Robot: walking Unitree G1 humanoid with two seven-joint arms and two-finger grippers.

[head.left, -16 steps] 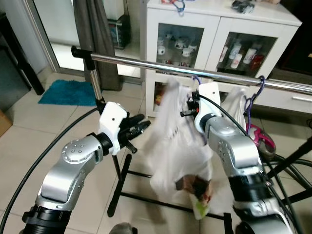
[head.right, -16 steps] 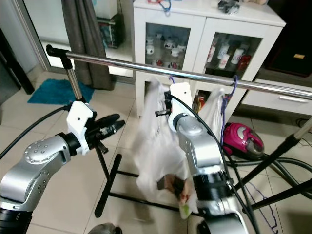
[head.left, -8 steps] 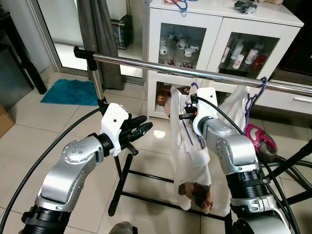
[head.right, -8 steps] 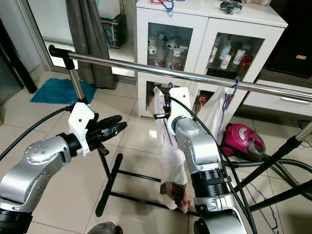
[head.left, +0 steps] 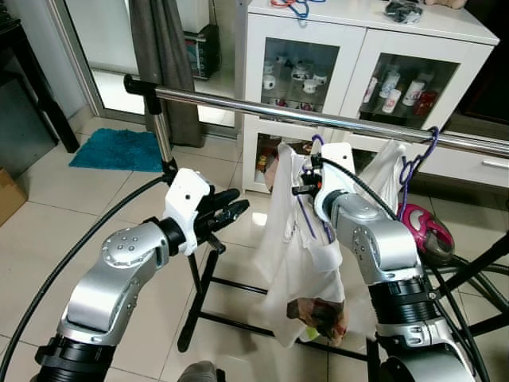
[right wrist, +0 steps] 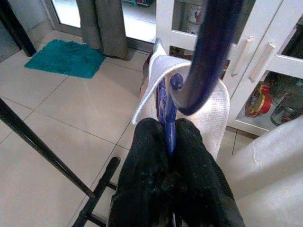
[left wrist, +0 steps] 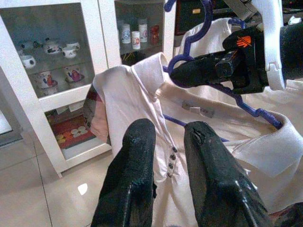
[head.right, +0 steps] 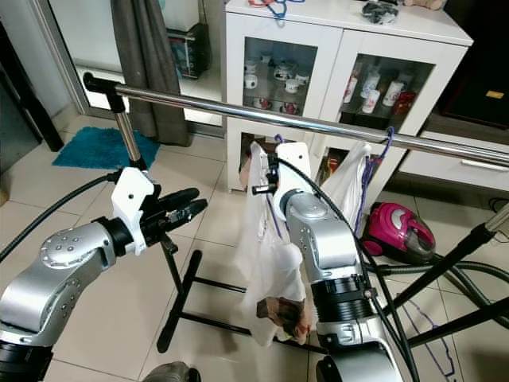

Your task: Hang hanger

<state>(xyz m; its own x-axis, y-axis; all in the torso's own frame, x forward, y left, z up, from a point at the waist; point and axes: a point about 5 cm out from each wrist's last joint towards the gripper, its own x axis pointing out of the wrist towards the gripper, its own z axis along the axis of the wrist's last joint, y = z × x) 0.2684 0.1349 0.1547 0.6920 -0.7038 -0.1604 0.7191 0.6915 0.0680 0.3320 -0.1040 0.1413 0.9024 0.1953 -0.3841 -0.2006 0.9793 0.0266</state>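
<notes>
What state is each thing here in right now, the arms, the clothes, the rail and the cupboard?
Right gripper: shut on the purple hanger.
Left gripper: open, holding nothing.
White shirt: draped on that hanger, below the rail.
Rail: carrying a second hanger.
Cabinet doors: closed.

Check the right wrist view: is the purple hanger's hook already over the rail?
No. The right gripper grips the purple hanger, its hook in open air, with no rail through it.
</notes>
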